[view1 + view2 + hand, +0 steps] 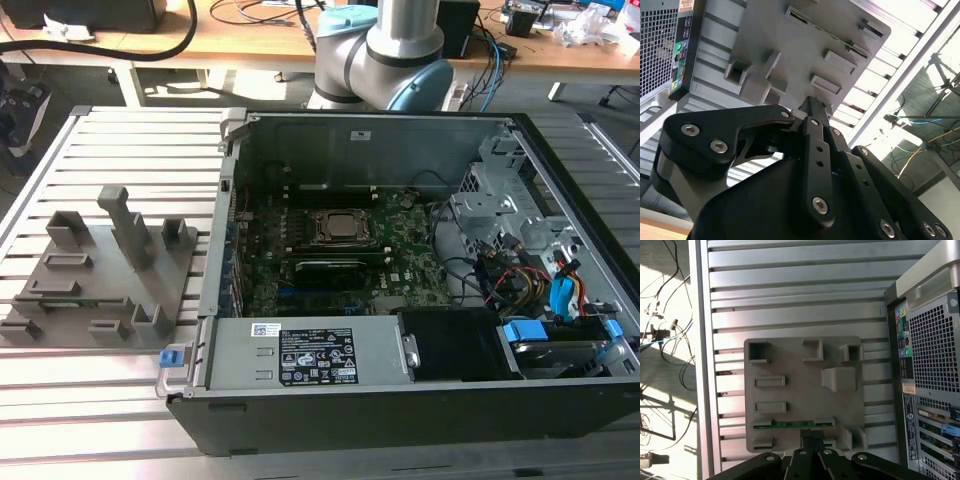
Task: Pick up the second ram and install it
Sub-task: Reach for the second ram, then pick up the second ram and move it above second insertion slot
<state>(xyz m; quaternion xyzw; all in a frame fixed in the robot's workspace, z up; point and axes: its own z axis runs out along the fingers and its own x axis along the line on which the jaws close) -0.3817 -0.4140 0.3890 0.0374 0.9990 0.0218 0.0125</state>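
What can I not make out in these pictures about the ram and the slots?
Second ram, first wrist view: just its top edge shows; the grey holder hides the rest.
Holder's near edge, same view: covered by the claw.
Dark slots beside the CPU socket, exterior view: too small to judge whether filled.

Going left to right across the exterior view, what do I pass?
Grey holder plate → blue case latch → CPU socket → black shroud → light-blue drive cable
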